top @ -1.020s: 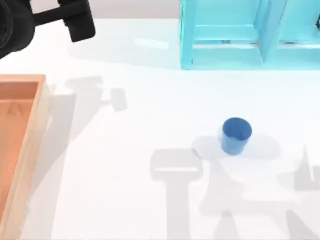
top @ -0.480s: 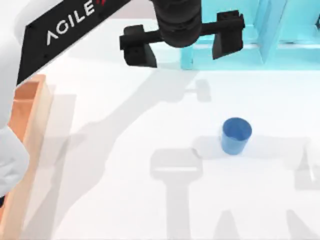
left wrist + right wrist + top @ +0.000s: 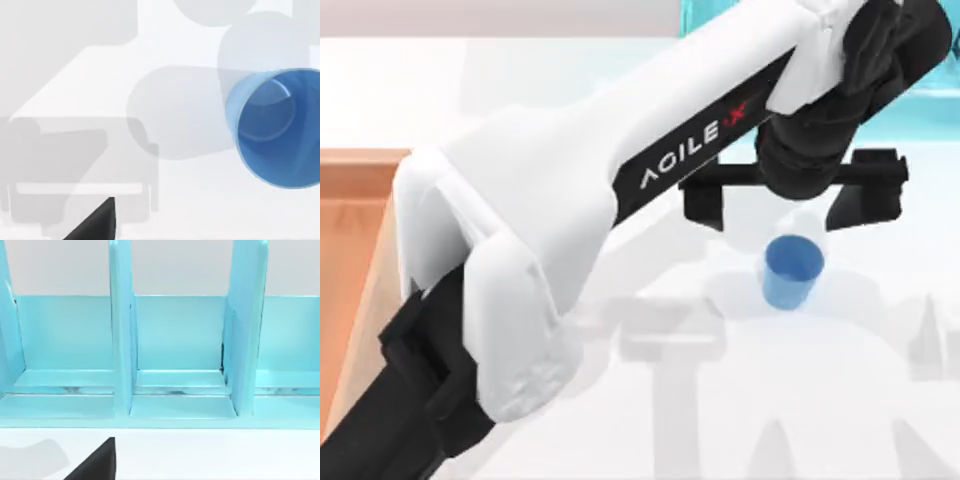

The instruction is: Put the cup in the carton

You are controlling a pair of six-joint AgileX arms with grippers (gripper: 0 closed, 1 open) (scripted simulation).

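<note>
White table [image 3: 620, 80], large orange-brown rectangular carton [image 3: 350, 230] at its left edge, turquoise shelf-like frame [image 3: 175, 355] at the far side, left end effector [image 3: 792, 200] spread wide just above the small round blue cup [image 3: 790, 270], upright right of centre.

My left gripper [image 3: 790, 200] hangs over the right half of the worktop [image 3: 570, 80], its fingers [image 3: 703, 203] spread wide. The cup [image 3: 791, 270] stands upright on the worktop just nearer the front edge than the gap between them. The shelf frame [image 3: 175, 390] stands behind my fingers at the back edge. The carton [image 3: 350, 230] lies far off to their left, at the left edge.
</note>
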